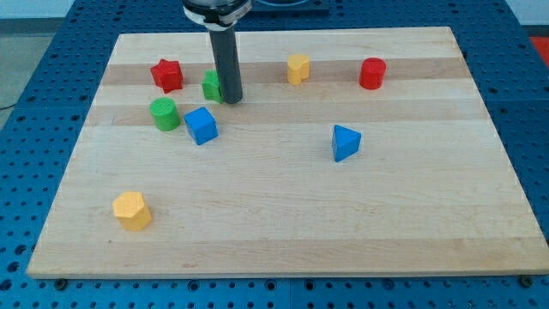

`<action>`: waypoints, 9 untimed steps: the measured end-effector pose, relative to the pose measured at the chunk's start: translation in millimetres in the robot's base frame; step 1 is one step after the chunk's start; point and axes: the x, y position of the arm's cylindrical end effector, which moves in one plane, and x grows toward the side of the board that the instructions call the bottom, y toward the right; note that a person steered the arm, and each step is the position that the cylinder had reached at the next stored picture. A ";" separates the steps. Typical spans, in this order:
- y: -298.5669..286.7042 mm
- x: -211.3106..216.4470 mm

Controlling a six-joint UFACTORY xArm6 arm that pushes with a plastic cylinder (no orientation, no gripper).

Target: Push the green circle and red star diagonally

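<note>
The green circle (164, 113) sits on the wooden board at the upper left. The red star (167, 75) lies just above it, toward the view's top. My tip (232, 99) rests on the board to the right of both, about eighty pixels right of the green circle. It touches or nearly touches a second green block (210, 86), whose right side the rod hides. A blue cube (202, 125) lies just below and left of my tip, next to the green circle.
A yellow block (298, 68) and a red cylinder (372, 73) sit along the view's top. A blue triangular block (345, 142) lies right of centre. A yellow hexagonal block (132, 210) sits at the lower left. The board edge (283, 273) runs along the bottom.
</note>
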 end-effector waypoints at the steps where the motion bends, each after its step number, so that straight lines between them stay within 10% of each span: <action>1: -18.6 35.7; 6: -185.4 94.7; 9: -135.2 89.5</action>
